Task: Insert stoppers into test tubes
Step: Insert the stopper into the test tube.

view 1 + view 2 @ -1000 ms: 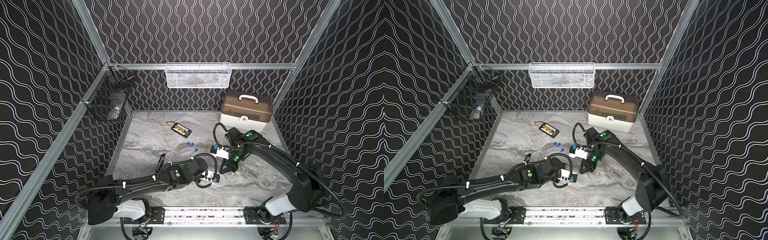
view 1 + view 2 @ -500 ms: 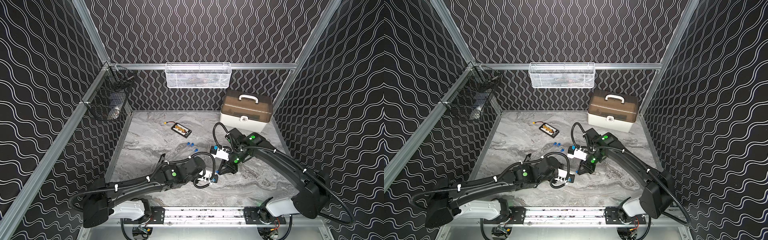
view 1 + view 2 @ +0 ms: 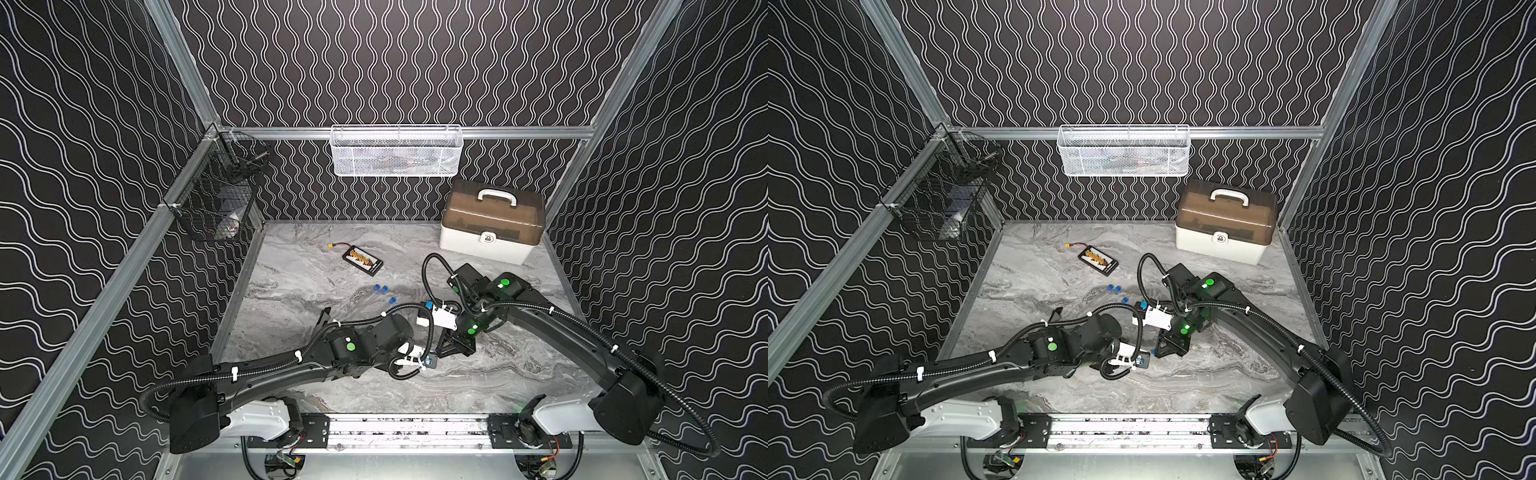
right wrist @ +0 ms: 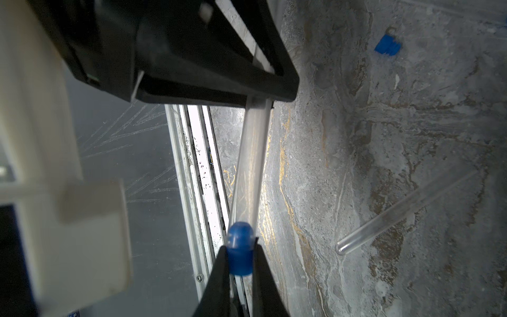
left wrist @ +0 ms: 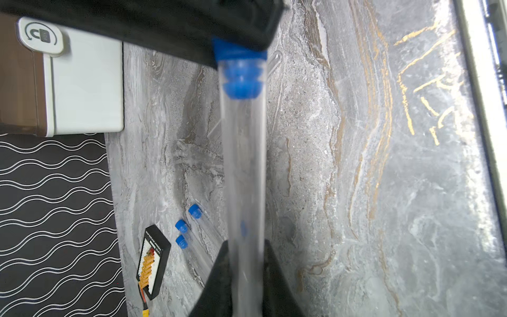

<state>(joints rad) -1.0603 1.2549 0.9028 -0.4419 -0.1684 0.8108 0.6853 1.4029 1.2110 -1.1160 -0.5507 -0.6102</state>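
Shifted since a second ago: the left arm (image 3: 266, 370) has sunk back toward the near rail and the right arm's (image 3: 573, 336) elbow has swung outward. Their grippers still meet over the middle of the table.

- Marble table (image 3: 519, 374): work surface, grey with gold veins.
- Storage case (image 3: 492, 226): white body, brown lid, handle; at the far right corner, shut.
- White mesh basket (image 3: 395, 151) on the back rail and black wire basket (image 3: 216, 199) on the side rail; both clear of the work.
- Battery board (image 3: 362, 261): black and yellow, flat on the table; no part in the task.
- Held test tube (image 5: 242, 164): clear, lifted off the table. The left gripper (image 5: 245, 252) is clenched on its lower body, with the mouth aimed at the opposite arm, probably so that the push runs along the tube.
- Empty test tube (image 4: 406, 211): lies on the marble with no plug, apparently next in turn.
- Stoppered tubes (image 5: 181, 226): three, lying together just beside the battery board.
- Stopper (image 4: 240, 252): blue, pinched by its cap in the clenched right gripper (image 4: 241, 252). The left wrist view shows its plug already inside the tube mouth, so seating looks almost complete.
- Loose stopper (image 4: 388, 45): blue, alone on the marble, apart from the empty tube.
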